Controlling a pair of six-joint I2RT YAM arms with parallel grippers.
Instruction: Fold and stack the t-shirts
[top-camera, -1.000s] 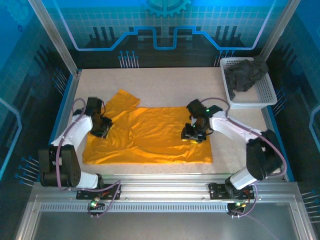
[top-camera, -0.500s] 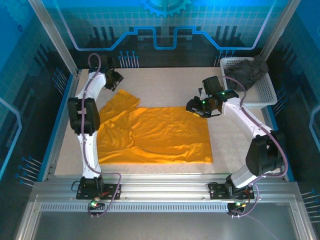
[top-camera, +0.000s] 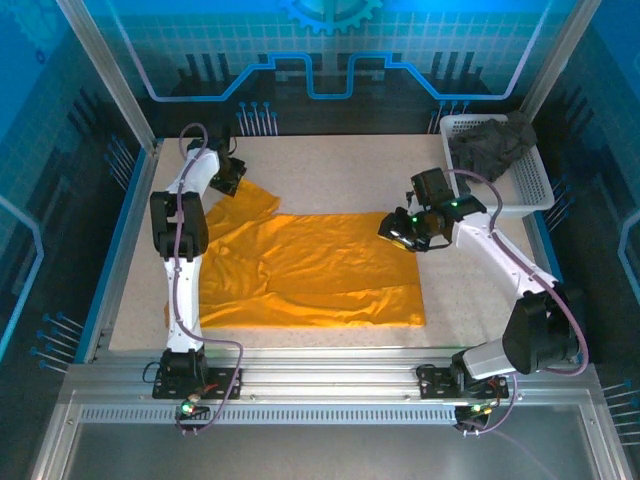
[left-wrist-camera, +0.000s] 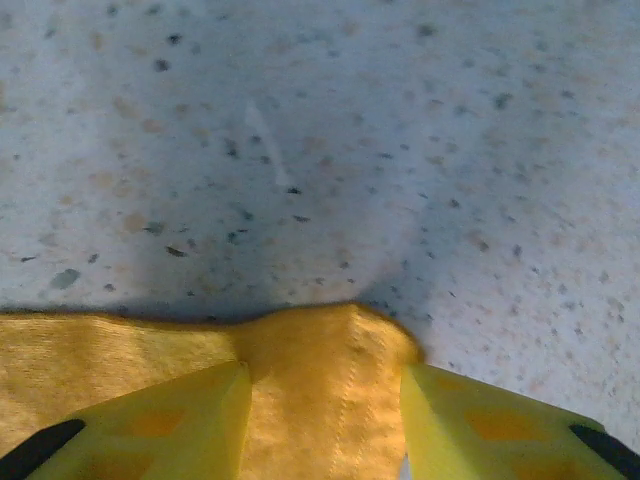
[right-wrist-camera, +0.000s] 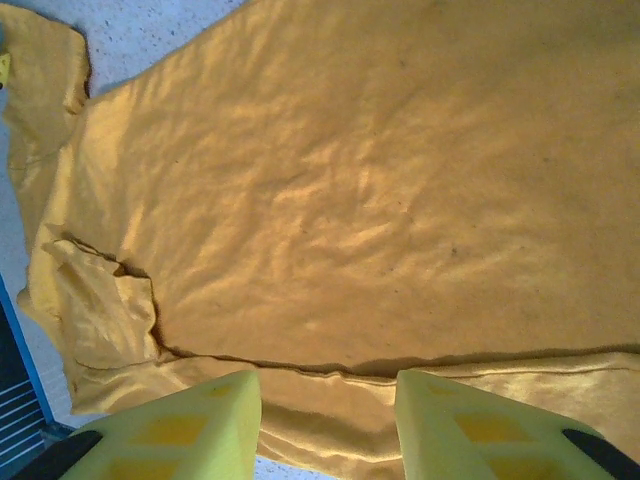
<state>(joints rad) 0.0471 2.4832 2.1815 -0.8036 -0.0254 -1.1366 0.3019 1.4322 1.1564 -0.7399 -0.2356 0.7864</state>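
Orange-yellow t-shirt lies spread flat mid-table, one sleeve out toward 10 o'clock. We see the left gripper at that sleeve tip, jaws half apart, cloth lying flat between the fingers. Right gripper hovers over the shirt's 2 o'clock corner, jaws half apart, empty. Charcoal t-shirt sits crumpled in the white basket at 2 o'clock.

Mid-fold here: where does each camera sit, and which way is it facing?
Top external: above and behind the arm bases, looking down on the table; both arms, the orange shirt and the basket in view.
Left wrist: on the left arm, looking down at the shirt's edge and bare table; its fingers at the bottom.
Right wrist: on the right arm, looking down across the shirt; its fingers at the bottom.
Shared: all three see the orange shirt.
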